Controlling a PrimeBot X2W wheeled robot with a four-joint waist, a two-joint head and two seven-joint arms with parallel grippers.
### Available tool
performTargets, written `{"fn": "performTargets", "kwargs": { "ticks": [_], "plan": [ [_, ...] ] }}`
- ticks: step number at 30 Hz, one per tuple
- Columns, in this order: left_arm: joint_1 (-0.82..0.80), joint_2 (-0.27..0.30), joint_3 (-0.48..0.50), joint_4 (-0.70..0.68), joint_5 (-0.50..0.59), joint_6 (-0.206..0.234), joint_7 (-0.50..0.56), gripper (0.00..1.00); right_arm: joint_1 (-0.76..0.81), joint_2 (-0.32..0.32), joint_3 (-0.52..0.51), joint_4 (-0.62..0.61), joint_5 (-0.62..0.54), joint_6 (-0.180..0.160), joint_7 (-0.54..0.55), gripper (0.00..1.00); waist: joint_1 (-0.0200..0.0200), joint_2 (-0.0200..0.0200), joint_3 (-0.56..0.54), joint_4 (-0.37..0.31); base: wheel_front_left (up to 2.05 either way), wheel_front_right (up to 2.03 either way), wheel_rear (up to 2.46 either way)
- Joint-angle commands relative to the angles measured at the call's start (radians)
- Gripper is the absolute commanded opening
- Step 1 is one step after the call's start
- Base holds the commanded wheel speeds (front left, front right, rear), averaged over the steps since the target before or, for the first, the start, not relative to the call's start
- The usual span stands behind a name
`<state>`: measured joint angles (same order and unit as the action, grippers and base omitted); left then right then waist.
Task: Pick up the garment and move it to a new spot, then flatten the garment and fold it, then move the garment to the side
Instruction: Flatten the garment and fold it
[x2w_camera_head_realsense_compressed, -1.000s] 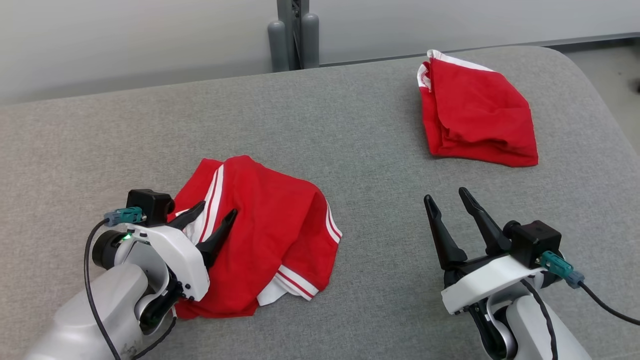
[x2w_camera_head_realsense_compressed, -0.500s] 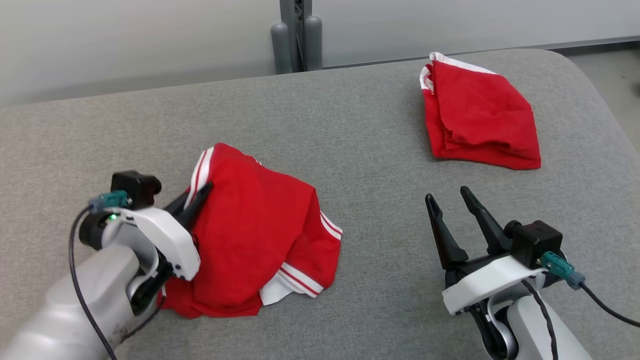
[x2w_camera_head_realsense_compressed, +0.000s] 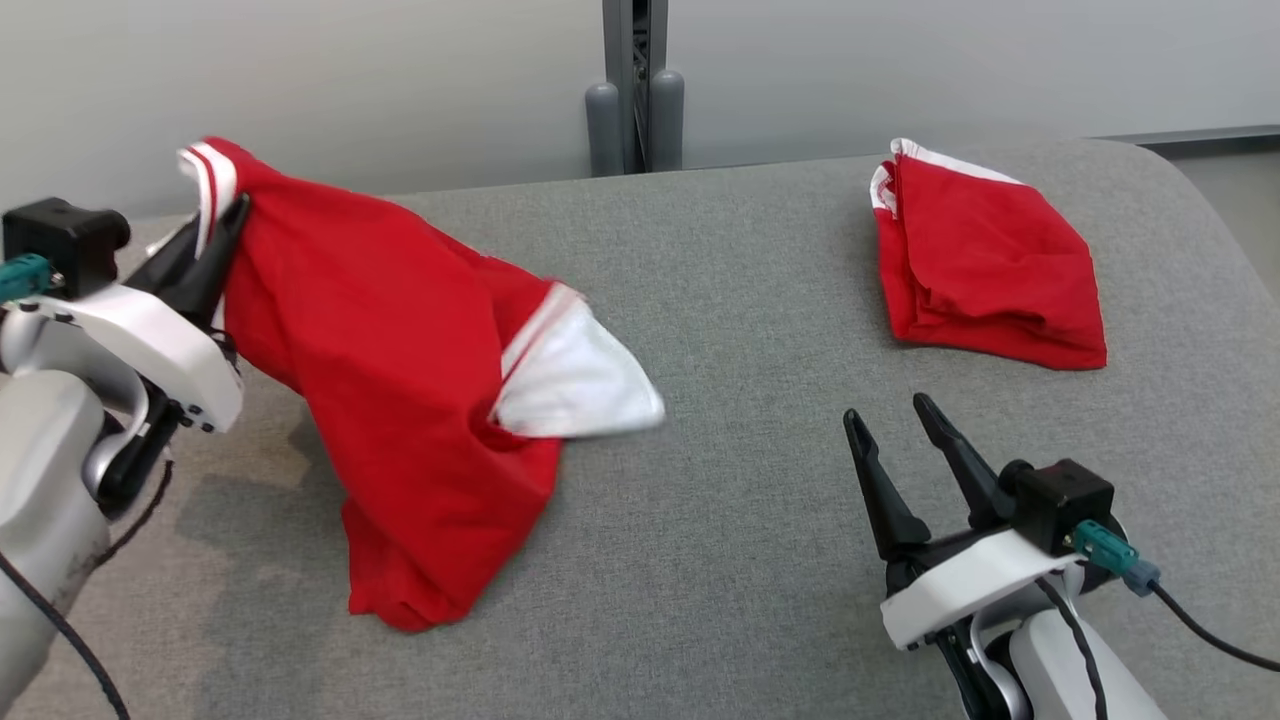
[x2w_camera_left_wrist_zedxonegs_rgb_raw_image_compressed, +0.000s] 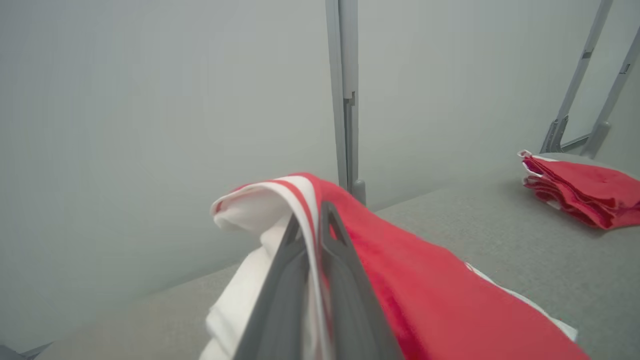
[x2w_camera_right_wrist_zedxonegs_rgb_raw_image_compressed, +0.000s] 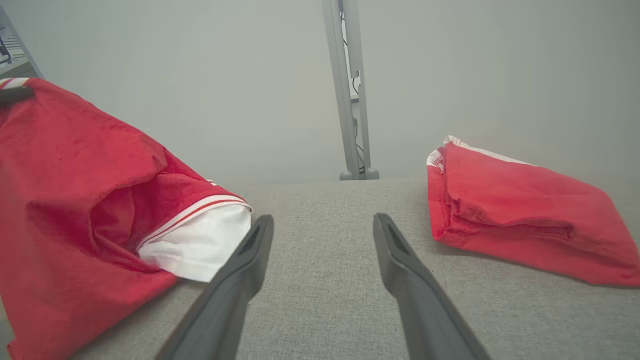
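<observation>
Head view: left gripper (x2w_camera_head_realsense_compressed: 215, 225), jaws clamped on the striped hem, holds the red garment (x2w_camera_head_realsense_compressed: 400, 350) raised at the left of the grey tabletop (x2w_camera_head_realsense_compressed: 750, 300), its lower end touching the surface; right gripper (x2w_camera_head_realsense_compressed: 887, 410), jaws wide and empty, is near 1 folded red cloth (x2w_camera_head_realsense_compressed: 990, 270).

Grey fabric-covered table (x2w_camera_head_realsense_compressed: 760, 300)
A folded red garment (x2w_camera_head_realsense_compressed: 990, 270) lies near its far right corner; the lower end of a red-and-white garment (x2w_camera_head_realsense_compressed: 400, 380) rests at left.

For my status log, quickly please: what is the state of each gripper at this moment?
Left gripper: closed on the striped edge of the red garment.
Right gripper: open, jaws apart, holding nothing.
</observation>
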<state>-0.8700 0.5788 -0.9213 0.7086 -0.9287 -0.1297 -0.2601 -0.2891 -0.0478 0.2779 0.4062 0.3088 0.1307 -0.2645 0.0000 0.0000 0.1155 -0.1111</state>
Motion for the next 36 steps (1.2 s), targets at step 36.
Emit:
{"fn": "performTargets", "kwargs": {
  "ticks": [36],
  "plan": [
    [0.237, -0.383, -0.101, -0.262, 0.268, -0.002, -0.005, 0.00, 0.000, -0.006, -0.067, -0.033, -0.019, 0.000, -0.002, 1.00, 0.0000, 0.0000, 0.039, 0.012, 0.00, 0.00, 0.00]
  ]
}}
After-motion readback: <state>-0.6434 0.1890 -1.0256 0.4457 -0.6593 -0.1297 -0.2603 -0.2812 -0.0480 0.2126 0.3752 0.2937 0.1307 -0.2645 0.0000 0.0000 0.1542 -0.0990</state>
